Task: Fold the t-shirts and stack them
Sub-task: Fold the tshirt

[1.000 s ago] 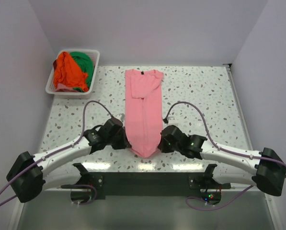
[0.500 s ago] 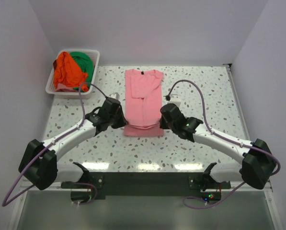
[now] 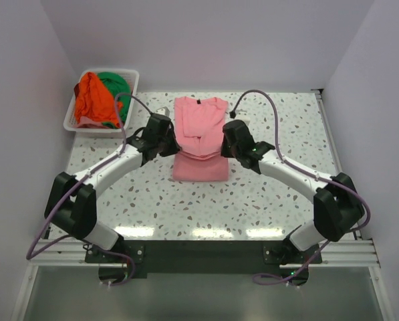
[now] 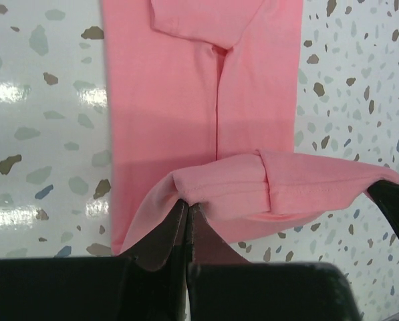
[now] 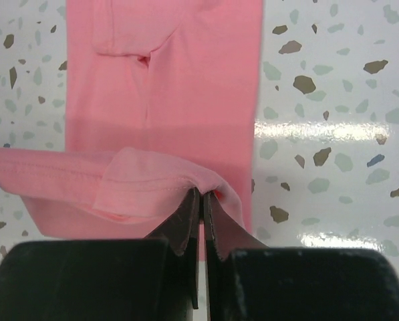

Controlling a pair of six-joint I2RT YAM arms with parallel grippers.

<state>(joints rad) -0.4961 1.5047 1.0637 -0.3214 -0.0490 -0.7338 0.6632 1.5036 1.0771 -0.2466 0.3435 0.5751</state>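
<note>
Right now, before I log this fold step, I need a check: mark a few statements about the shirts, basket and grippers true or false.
1. The left gripper and the right gripper are both shut on the pink t-shirt's hem. True.
2. The pink t-shirt sits in the basket. False: it lies on the table, beside the basket.
3. The orange t-shirt and the green t-shirt are in the basket. True.
4. The pink t-shirt lies flat at full length. False: its near end is lifted and doubled over the rest.
</note>
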